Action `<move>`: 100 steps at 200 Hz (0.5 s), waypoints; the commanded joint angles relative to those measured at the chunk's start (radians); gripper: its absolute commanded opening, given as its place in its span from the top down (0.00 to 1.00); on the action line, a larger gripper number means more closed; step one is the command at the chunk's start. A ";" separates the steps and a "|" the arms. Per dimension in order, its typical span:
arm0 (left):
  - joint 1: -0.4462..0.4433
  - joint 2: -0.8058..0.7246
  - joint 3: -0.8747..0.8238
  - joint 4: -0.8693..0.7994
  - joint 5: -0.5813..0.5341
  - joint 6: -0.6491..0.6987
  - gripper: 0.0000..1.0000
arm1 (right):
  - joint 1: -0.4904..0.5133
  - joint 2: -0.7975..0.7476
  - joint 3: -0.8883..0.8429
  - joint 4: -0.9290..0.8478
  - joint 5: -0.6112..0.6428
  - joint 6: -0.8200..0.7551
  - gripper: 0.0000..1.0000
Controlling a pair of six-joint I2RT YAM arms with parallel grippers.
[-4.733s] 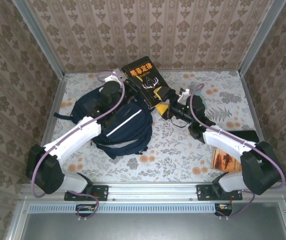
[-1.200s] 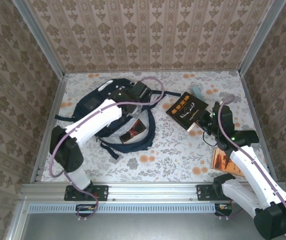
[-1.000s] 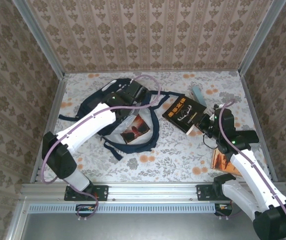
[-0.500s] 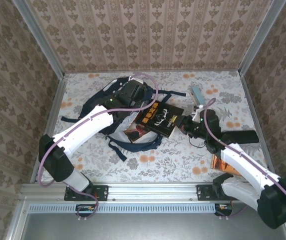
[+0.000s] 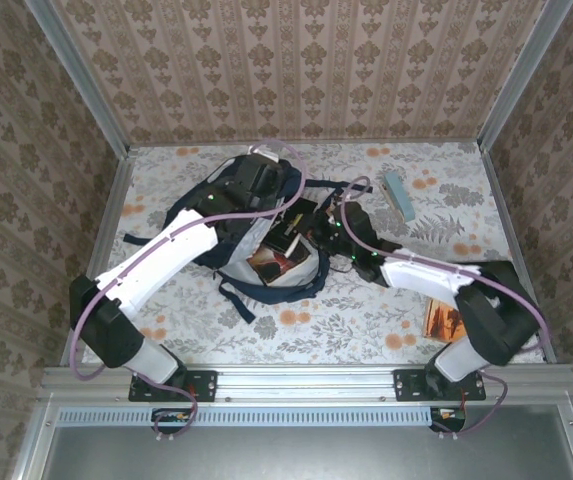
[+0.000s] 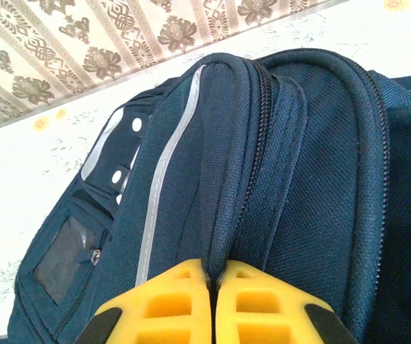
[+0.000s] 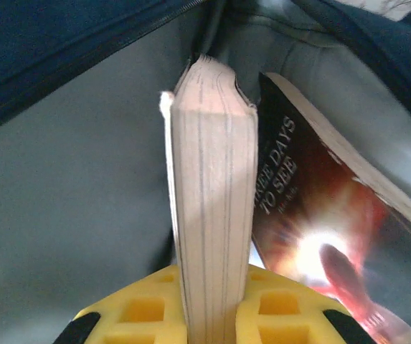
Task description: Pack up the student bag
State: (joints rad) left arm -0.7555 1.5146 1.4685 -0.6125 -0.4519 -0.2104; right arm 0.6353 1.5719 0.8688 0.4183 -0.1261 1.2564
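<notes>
- The left claw [image 6: 212, 278] has its two yellow fingers pressed together, and a ridge of navy fabric runs in between them: it is clamped on the student bag [image 6: 298, 179], at the top edge beside a zipper line.
- Seen from this claw, the bag spreads away in front of it. The white stripe and the navy patch with white dots are on its left side.
- The right claw [image 7: 211, 287] is clamped on a thick black book [image 7: 209, 179]. The book stands on edge between the fingers, with the pale page block turned to the wrist camera.
- This claw reaches into the open mouth of the bag. The grey lining is to the left of the held book and beyond it, and the navy rim is above.
- Just right of the held book, a second book [image 7: 313, 236] with a dark reddish cover lies inside the bag against the lining.
- From above, a slim light-blue thing [image 5: 398, 193] lies on the flowered table [image 5: 366, 300], well apart from the right claw, to its right and further back.
- An orange-brown book [image 5: 444, 320] lies near the base of the right arm.
</notes>
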 commanded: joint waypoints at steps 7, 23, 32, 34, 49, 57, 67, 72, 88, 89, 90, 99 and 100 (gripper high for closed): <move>0.037 -0.085 0.063 0.082 0.014 -0.029 0.95 | 0.036 0.141 0.127 0.177 0.059 0.073 1.00; 0.050 -0.096 0.053 0.085 0.023 -0.032 0.95 | 0.050 0.202 0.177 0.147 0.073 0.093 1.00; 0.057 -0.104 0.047 0.090 0.029 -0.036 0.95 | 0.050 0.238 0.211 0.105 0.067 0.120 0.99; 0.057 -0.105 0.045 0.091 0.031 -0.036 0.95 | 0.051 0.246 0.216 0.099 0.063 0.125 0.99; 0.066 -0.116 0.041 0.092 0.047 -0.042 0.95 | 0.050 0.289 0.244 0.082 0.036 0.133 0.96; 0.071 -0.121 0.039 0.092 0.058 -0.043 0.95 | 0.050 0.304 0.258 0.062 0.013 0.131 0.95; 0.074 -0.126 0.037 0.092 0.070 -0.043 0.95 | 0.050 0.328 0.295 -0.010 -0.027 0.119 0.92; 0.076 -0.128 0.037 0.092 0.074 -0.043 0.95 | 0.050 0.339 0.312 -0.037 -0.047 0.110 0.91; 0.082 -0.129 0.038 0.093 0.089 -0.042 0.95 | 0.051 0.369 0.340 -0.085 -0.104 0.098 0.86; 0.082 -0.129 0.037 0.093 0.089 -0.042 0.95 | 0.052 0.372 0.341 -0.087 -0.109 0.098 0.85; 0.083 -0.129 0.037 0.094 0.090 -0.042 0.95 | 0.052 0.374 0.341 -0.088 -0.113 0.098 0.84; 0.086 -0.128 0.036 0.095 0.098 -0.043 0.94 | 0.052 0.380 0.336 -0.093 -0.130 0.098 0.80; 0.086 -0.128 0.035 0.095 0.098 -0.043 0.94 | 0.051 0.380 0.336 -0.095 -0.131 0.098 0.79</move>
State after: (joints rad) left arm -0.6815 1.4536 1.4685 -0.6178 -0.3565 -0.2176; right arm 0.6838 1.9236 1.1591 0.3782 -0.1490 1.3499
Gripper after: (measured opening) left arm 0.059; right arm 0.161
